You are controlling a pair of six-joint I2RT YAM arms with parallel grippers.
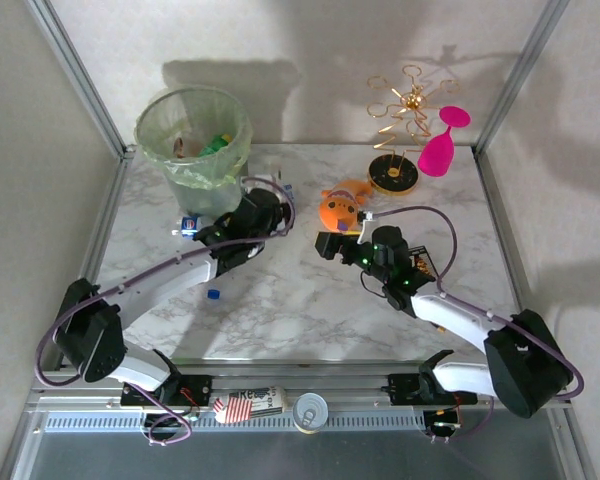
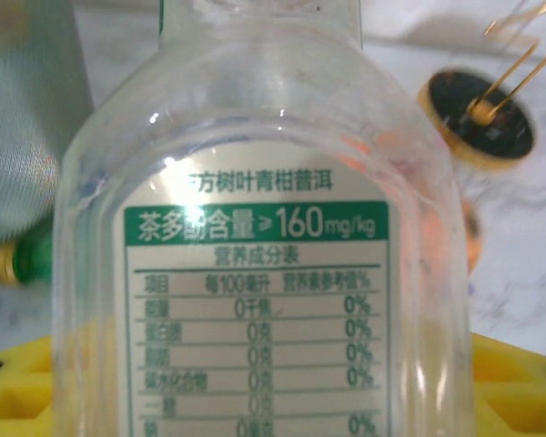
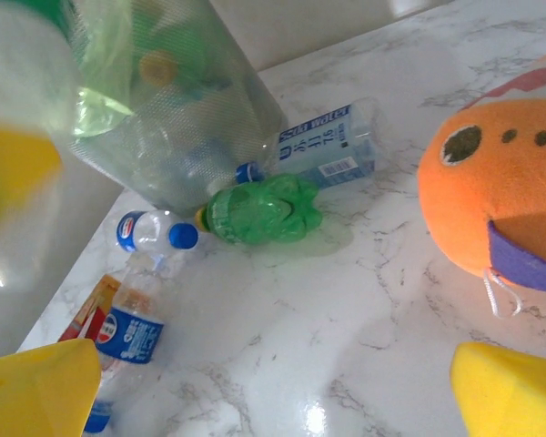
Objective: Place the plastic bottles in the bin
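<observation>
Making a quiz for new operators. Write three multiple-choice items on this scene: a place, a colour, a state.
1. Where is the pink goblet? A front left; B beside the gold wire stand; C front centre.
2. What colour is the crumpled bottle by the bin? A red; B black; C green.
3. The right gripper is: A open, empty; B shut, empty; C shut on a spoon.
B: they are side by side at the back. C: plainly green. A: fingers wide apart, nothing between.
</observation>
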